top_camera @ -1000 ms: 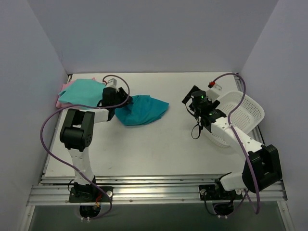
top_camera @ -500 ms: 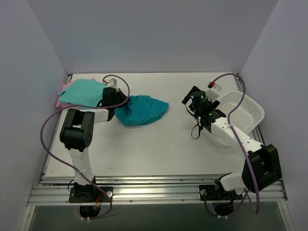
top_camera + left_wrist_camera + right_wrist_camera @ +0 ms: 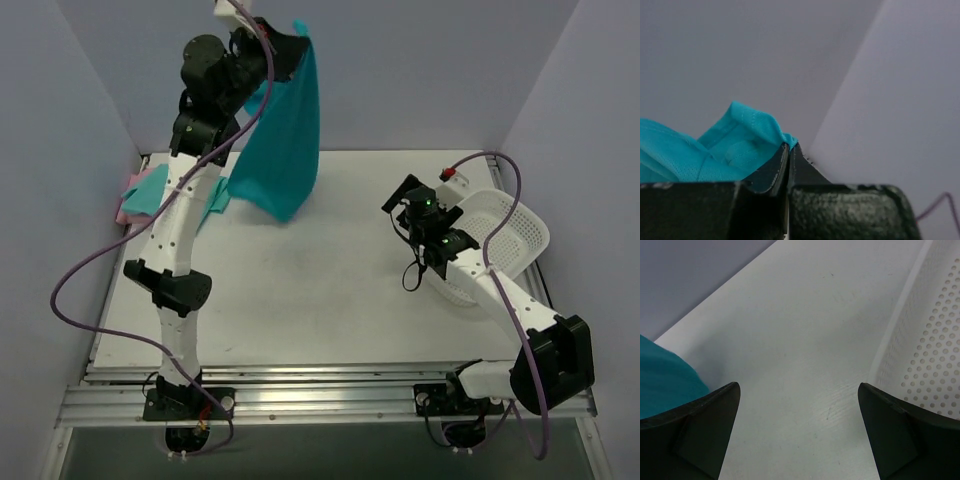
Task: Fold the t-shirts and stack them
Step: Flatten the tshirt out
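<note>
One white bench (image 3: 330,300) carried the whole work area, enclosed by pale walls on three sides.

Two arms were mounted at its near edge. The left arm (image 3: 175,230) was extended steeply upward toward the far-left corner. The right arm (image 3: 490,285) reached forward at low height over the right half of the bench.

The teal t-shirt (image 3: 285,150) hung from the raised left arm as one long drape, gathered at the top and spreading toward its lower edge. Whether that lower edge cleared the bench could not be determined. A corner of the same cloth showed at the left edge of the right wrist view (image 3: 665,375).

The white mesh basket (image 3: 505,235) lay tilted at the right side of the bench, just beside the right arm.

The mint-green t-shirt (image 3: 148,190) lay at the far-left corner, partly hidden behind the left arm. The pink t-shirt (image 3: 127,208) lay beneath it, with only its left margin exposed.

The left fingers (image 3: 765,175) were clenched on a fold of the teal t-shirt (image 3: 715,155), which emerged directly at their tips. The right fingers (image 3: 700,430) were spread wide and held nothing, with bare bench between them and the basket wall (image 3: 930,340) to their right.
</note>
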Available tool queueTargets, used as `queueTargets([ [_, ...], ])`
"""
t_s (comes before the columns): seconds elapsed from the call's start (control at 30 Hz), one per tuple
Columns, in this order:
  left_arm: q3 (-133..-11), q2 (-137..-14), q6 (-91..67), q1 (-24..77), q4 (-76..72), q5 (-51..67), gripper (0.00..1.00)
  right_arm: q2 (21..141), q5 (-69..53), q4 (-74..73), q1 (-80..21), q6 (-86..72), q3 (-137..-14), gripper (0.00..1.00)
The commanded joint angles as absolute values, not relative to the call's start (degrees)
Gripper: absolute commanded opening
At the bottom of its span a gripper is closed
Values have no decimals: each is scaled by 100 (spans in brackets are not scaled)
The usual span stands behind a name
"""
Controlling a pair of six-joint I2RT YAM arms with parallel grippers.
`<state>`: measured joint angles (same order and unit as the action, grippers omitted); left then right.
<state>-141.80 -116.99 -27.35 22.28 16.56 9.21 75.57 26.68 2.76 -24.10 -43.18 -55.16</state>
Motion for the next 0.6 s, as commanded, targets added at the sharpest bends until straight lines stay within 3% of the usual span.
queueTargets([
  [0.0,-16093,-11839,-2452,2426,2665,2062,3,7085,2918,272,-2417,-4245,-5458,100],
  [0.1,-14412,-11156,-2443,2443,1999,2636,58,6979,2883,342,-2417,-4280,-5362,100],
  [0.13,-12857,-10553,-2461,2443,1647,2645,70,6961,2874,343,-2417,-4272,-5361,100],
  [0.17,-11971,-10225,-2539,2452,1139,2637,94,6970,2839,334,-2417,-4271,-5361,100],
  [0.23,-9587,-9331,-2811,2452,-566,2462,94,6987,2839,299,-2426,-4271,-5370,100],
  [0.3,-8530,-8949,-2883,2443,-1507,2112,94,6996,2813,273,-2435,-4272,-5388,100],
  [0.37,-7695,-8640,-2883,2408,-1617,1908,94,6987,2778,281,-2452,-4271,-5388,100],
  [0.57,-6953,-8271,-2795,2303,-1389,1687,94,6917,2725,343,-2487,-4324,-5353,100],
])
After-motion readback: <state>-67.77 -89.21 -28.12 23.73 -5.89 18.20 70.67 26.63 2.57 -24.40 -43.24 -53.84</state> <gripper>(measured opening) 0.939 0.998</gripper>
